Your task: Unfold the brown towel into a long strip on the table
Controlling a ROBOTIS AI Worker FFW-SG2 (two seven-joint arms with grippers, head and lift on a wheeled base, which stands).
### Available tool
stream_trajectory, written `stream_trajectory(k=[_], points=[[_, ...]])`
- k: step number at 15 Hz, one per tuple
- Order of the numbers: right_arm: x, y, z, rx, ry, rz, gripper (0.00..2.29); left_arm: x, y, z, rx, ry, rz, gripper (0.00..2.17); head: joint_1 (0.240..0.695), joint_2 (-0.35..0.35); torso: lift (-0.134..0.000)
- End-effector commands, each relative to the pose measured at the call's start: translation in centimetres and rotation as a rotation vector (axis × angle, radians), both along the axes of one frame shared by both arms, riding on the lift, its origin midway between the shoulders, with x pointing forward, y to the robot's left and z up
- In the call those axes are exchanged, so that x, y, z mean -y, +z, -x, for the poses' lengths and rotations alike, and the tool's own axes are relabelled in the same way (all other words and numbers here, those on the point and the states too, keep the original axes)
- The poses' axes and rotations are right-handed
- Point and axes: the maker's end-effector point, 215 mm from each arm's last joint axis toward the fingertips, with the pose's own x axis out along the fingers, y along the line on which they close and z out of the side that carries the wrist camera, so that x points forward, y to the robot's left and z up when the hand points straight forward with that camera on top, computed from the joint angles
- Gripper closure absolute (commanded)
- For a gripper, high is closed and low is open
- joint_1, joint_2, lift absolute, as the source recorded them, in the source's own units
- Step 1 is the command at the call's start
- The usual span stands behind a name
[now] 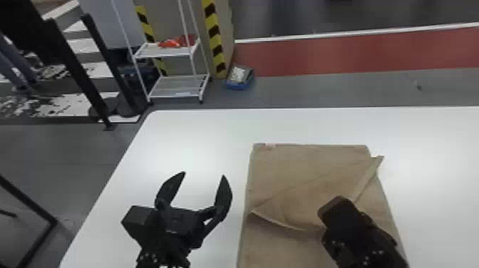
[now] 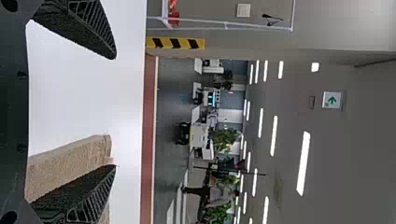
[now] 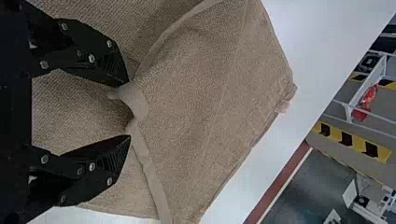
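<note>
Could drag the brown towel, on the surface at the head view's five o'clock, by pinching double layers — with right end effector parted near loose edge, left end effector agape towards seven o'clock.

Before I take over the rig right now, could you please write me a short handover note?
Left tool: open and empty, over the table beside the towel's left edge.
Right tool: open, over the towel, with a raised fold near its fingertips.
Towel: on the table, its upper layer askew, one corner poking past the right edge.
Done: the towel is on the table; I can't tell how much has been unfolded.
Left: open the folded layers and straighten them into a long strip.
</note>
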Motion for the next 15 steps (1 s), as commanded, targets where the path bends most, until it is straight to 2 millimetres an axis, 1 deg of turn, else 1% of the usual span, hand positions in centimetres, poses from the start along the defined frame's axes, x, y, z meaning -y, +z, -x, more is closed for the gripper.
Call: stream_trajectory(k=[1,3,5,6,7,8,9,10,11,13,14,15], points=[[-0.2,0.4,-0.3,0.019,0.002,-0.001,0.96,0.1,0.1,0.0,0.002,-0.004,-0.003,0.03,0.695,0.2,-0.124],[-0.4,0.7,-0.5,0.03,0.007,-0.002,0.96,0.2,0.0,0.0,-0.001,-0.005,-0.002,0.03,0.695,0.199,-0.124],[-0.7,0.5,-0.2,0.025,0.015,-0.003,0.97,0.3,-0.1,0.0,-0.001,-0.007,-0.003,0.03,0.695,0.2,-0.124],[-0.6,0.4,-0.1,0.02,0.014,0.002,1.18,0.3,-0.1,0.0,-0.001,-0.007,-0.004,0.03,0.695,0.201,-0.124],[-0.4,0.3,-0.1,0.017,0.007,0.006,1.56,0.3,-0.1,0.0,-0.001,-0.007,-0.004,0.03,0.695,0.204,-0.124],[-0.4,0.4,-0.2,0.02,0.005,0.006,1.56,0.3,-0.1,0.1,-0.003,-0.008,-0.005,0.03,0.695,0.204,-0.124],[-0.1,0.9,-0.5,0.039,-0.002,0.006,1.56,0.3,0.0,0.1,-0.001,-0.008,-0.005,0.03,0.695,0.203,-0.124],[0.1,1.9,-0.8,0.059,-0.009,-0.004,1.56,0.3,0.0,0.1,0.0,-0.01,-0.005,0.03,0.695,0.202,-0.124],[1.0,3.3,-1.3,0.087,-0.028,-0.017,1.56,0.3,0.3,0.0,0.005,-0.01,-0.005,0.03,0.695,0.199,-0.124],[4.6,5.9,-2.2,0.131,-0.104,-0.049,1.56,1.0,1.1,-0.4,0.018,-0.038,-0.004,0.03,0.695,0.184,-0.124],[7.2,7.2,-2.3,0.149,-0.15,-0.066,1.56,1.9,1.1,-1.0,0.006,-0.08,-0.008,0.03,0.695,0.167,-0.124],[9.4,8.3,-1.9,0.162,-0.192,-0.088,1.56,3.5,0.1,-1.8,-0.045,-0.161,-0.004,0.04,0.695,0.141,-0.124]])
